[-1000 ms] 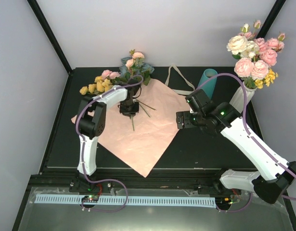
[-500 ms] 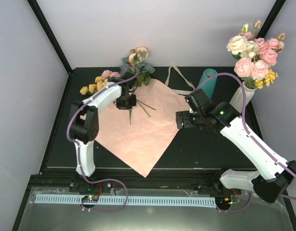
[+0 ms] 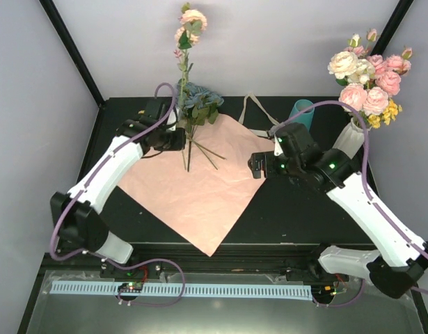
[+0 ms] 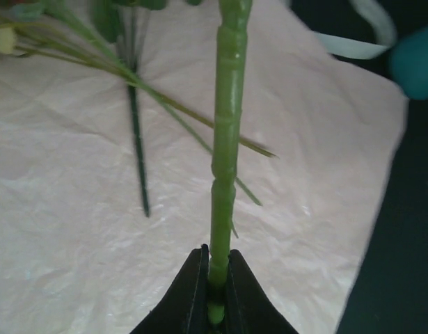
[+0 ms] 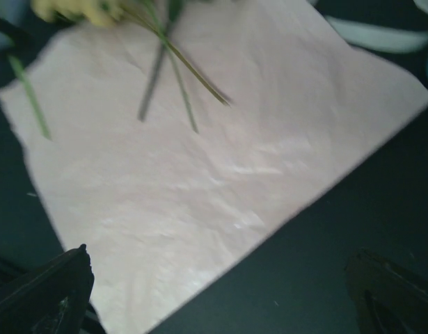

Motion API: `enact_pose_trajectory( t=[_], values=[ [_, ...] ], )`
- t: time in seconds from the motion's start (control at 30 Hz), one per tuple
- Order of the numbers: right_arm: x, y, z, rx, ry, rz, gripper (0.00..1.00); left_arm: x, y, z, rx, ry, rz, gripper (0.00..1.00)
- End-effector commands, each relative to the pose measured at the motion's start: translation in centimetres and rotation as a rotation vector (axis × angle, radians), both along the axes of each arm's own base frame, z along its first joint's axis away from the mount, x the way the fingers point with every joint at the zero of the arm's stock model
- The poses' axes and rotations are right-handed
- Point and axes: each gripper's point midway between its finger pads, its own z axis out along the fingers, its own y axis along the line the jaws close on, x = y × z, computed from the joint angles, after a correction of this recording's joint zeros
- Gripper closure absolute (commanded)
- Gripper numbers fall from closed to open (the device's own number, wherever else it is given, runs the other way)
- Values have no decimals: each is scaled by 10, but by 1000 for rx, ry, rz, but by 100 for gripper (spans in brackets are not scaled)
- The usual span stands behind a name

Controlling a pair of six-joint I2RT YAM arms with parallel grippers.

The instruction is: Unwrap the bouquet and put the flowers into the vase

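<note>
Top external: white vase (image 3: pixel 353 137) near teal vase (image 3: pixel 301 111)

The wrapping paper (image 3: pixel 200 188) lies spread in the middle of the table (image 3: pixel 297 216). The flowers (image 3: pixel 198 111) lie on its far corner, stems toward the front; one stem (image 3: pixel 183 69) stands upright in the left gripper (image 3: pixel 180 141) just left of them. The ribbon (image 3: pixel 252 111) lies behind the paper's right edge, the vase (image 3: pixel 303 111) right of it, the ribbed vase (image 3: pixel 351 142) at the far right
</note>
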Motion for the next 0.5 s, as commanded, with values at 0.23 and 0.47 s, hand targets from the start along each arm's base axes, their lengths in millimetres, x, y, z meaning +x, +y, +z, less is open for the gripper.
enact_pose_trajectory(
  t=[0.23,0.47],
  values=[
    [-25,14,195,579,-606,139,0,-96,-62,96,-460,-309,-513,98],
    [-43,19,265,706,-764,245,0,-169,-89,128,-580,-409,-739,98]
  ],
)
